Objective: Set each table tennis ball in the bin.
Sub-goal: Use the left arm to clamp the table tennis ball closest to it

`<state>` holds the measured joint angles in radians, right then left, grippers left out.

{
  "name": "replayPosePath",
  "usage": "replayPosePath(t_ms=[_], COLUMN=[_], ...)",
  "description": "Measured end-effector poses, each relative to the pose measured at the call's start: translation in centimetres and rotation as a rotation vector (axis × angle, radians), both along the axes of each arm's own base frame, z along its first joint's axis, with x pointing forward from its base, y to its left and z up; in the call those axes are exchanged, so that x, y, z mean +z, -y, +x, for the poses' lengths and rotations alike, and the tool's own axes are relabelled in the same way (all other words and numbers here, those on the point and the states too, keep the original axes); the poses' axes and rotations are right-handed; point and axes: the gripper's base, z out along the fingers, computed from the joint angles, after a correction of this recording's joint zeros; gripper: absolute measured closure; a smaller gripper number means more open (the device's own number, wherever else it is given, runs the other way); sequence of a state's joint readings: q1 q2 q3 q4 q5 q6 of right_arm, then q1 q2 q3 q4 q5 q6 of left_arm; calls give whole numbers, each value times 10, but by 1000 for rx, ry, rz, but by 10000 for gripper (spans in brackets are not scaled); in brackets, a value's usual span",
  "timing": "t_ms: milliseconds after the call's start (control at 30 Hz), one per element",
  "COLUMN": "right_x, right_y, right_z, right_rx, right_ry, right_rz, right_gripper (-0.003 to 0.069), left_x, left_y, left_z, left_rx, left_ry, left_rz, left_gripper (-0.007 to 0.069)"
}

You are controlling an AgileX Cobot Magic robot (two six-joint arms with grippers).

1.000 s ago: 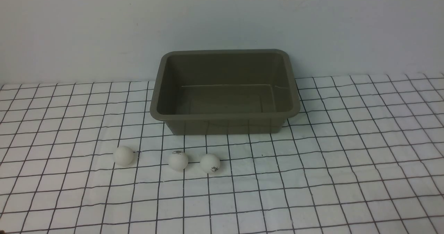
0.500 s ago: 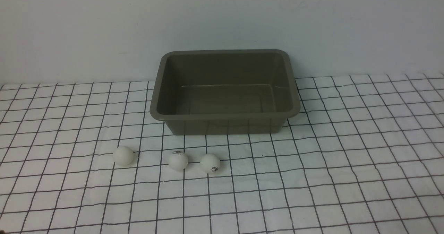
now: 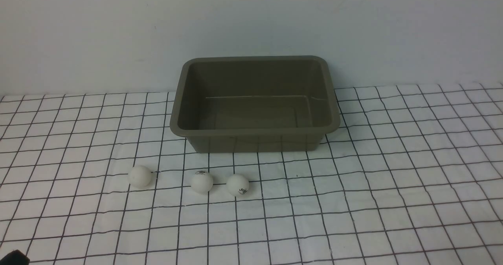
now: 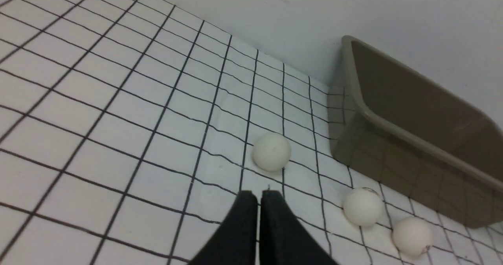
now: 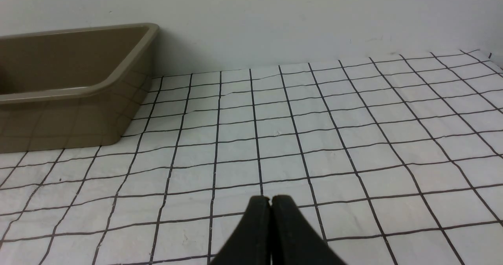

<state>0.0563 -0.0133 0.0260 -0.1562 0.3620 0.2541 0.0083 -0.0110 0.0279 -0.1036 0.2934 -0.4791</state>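
Olive-brown and smooth, the plastic bin [image 3: 255,132] is sitting toward the back of the tabletop [image 3: 393,186], close to the pale wall [image 3: 98,33], with its open side facing up. A white cloth [image 3: 353,225] with thin black squares is covering the tabletop. Three white table tennis balls are lying in a row on the cloth, in front of the bin and a bit to the left. None of them is touching the bin. The left ball [image 3: 140,176] is resting apart from the other two. The middle ball [image 3: 202,181] is showing a small dark mark on top. The right ball [image 3: 237,185] is lying just beside it, with a dark mark low on its side. The left gripper [image 4: 258,196] is pointing forward over the cloth toward the left ball without touching it. Its black jaws are pressing together with nothing between them. The right gripper [image 5: 270,202] is pointing at the squares to the right of the bin, and its jaws are pressing together too, gripping nothing.
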Motion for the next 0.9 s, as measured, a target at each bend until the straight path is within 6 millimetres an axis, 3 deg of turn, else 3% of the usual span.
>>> replayPosePath(t_ms=[300, 700, 900], right_x=[0, 0, 0], right_y=[0, 0, 0], right_z=[0, 0, 0], right_rx=[0, 0, 0], right_ry=[0, 0, 0], right_rz=[0, 0, 0], right_gripper=[676, 676, 676], left_x=[4, 14, 32], left_y=[5, 3, -6], left_z=[1, 2, 1], left_rx=[6, 26, 95], left_ry=[35, 140, 348], left_rz=[-297, -408, -603], left_gripper=[629, 629, 629])
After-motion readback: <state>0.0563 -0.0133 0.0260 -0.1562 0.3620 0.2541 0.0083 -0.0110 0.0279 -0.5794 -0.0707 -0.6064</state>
